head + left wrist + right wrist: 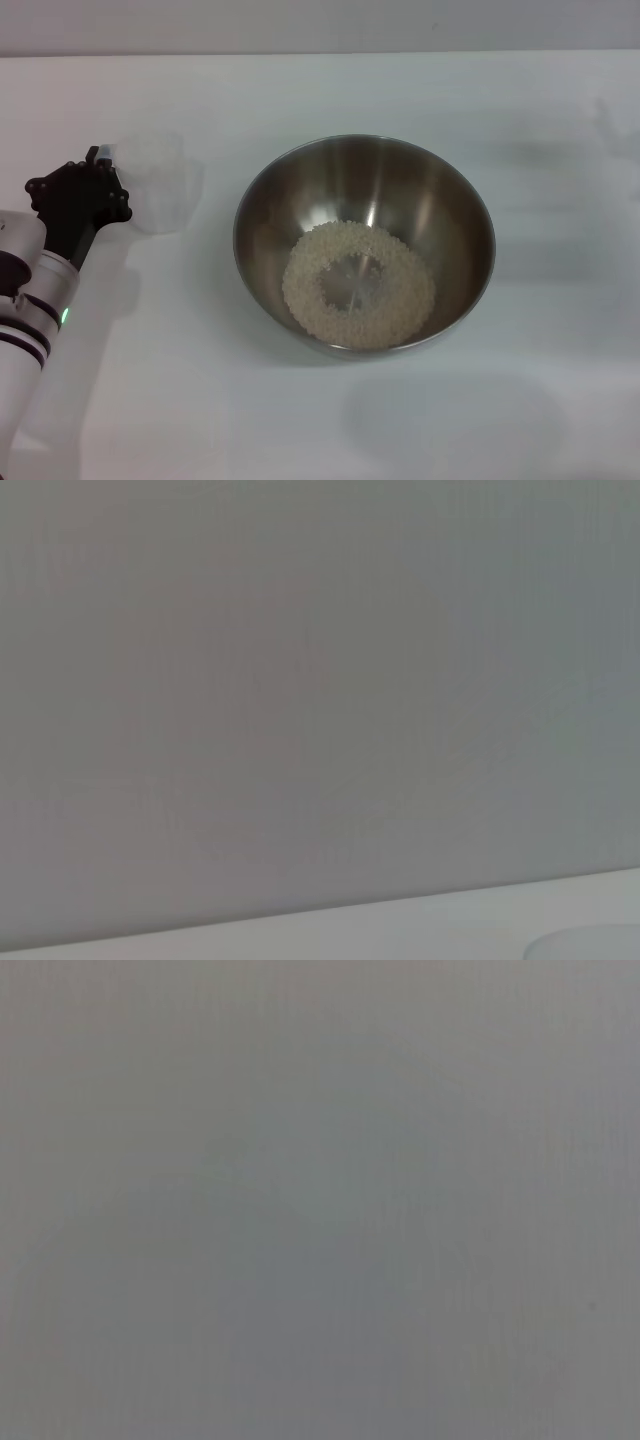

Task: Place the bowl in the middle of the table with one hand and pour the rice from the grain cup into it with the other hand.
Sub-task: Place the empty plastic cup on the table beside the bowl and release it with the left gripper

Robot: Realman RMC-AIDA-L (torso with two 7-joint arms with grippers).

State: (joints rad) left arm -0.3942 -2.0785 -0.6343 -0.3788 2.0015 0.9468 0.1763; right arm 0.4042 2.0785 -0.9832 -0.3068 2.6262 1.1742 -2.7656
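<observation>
The steel bowl point(365, 243) stands in the middle of the white table point(330, 420). The rice point(358, 285) lies in its bottom as a pale ring with a bare spot in the centre. The clear grain cup point(152, 185) stands upright at the left of the bowl and looks empty. A sliver of its rim shows in the left wrist view point(590, 945). My left gripper point(98, 160) is right against the cup's left side, at about rim height. My right gripper is out of view, and the right wrist view shows only plain grey.
The table's far edge point(320, 53) meets a grey wall, which fills most of the left wrist view point(300, 680). My left arm point(30, 300) comes in along the left edge of the table.
</observation>
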